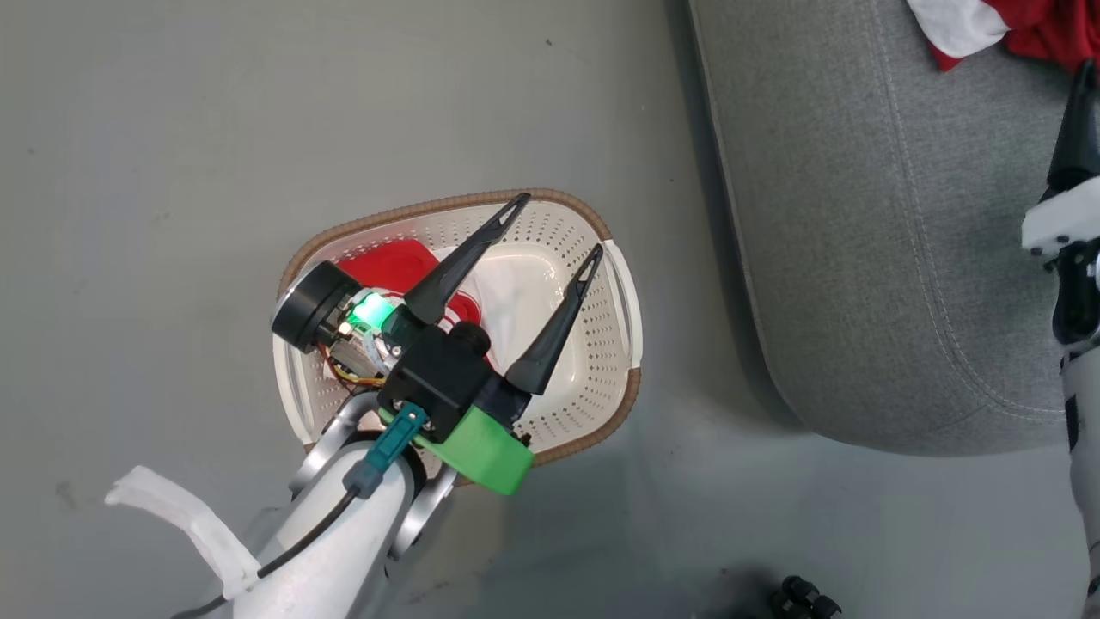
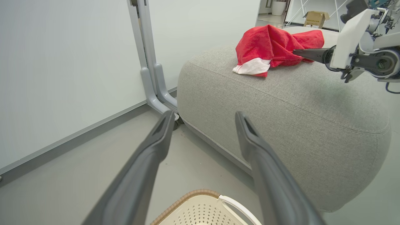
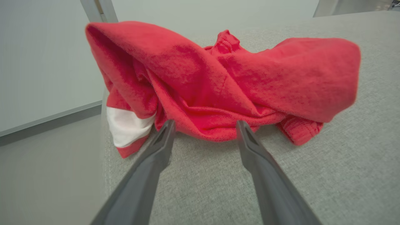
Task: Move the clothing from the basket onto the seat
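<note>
Desk: What does the head camera give you?

Me: My left gripper [image 1: 560, 223], fingers spread wide and empty, hangs over the cream-white perforated plastic basket with the brown woven-look rim [image 1: 601, 361]; beneath the hand, inside the basket, lies a crumpled red garment with white panels [image 1: 391, 266], partly covered by my wrist; to that hand's right, across a strip of grey floor [image 1: 679, 258], is the big grey woven-fabric seat cushion with stitched seams [image 1: 859, 258].

Desk: And the wrists?

Me: The left wrist adds the side-on look; ahead and right of the fingers is the cushion's rounded side wall; ahead and left, a white wall panel with a grey metal post [image 2: 150, 62]; floor runs between wall and cushion toward the post. On top of the cushion sits the plain red garment with a white cuff [image 2: 265, 47].

Desk: Right hand's state?

Me: My right gripper [image 3: 205, 123] is parted; its own camera shows both tips right at the garment's near hem, fabric bunched just ahead; whether they touch it I cannot tell.

Desk: Edges and room?

Me: Left of that hand, the white cuff lies at the cushion's edge, above the floor; right of the fingers there is broad bare upholstery; the basket stands near the cushion's corner, apart from it.
</note>
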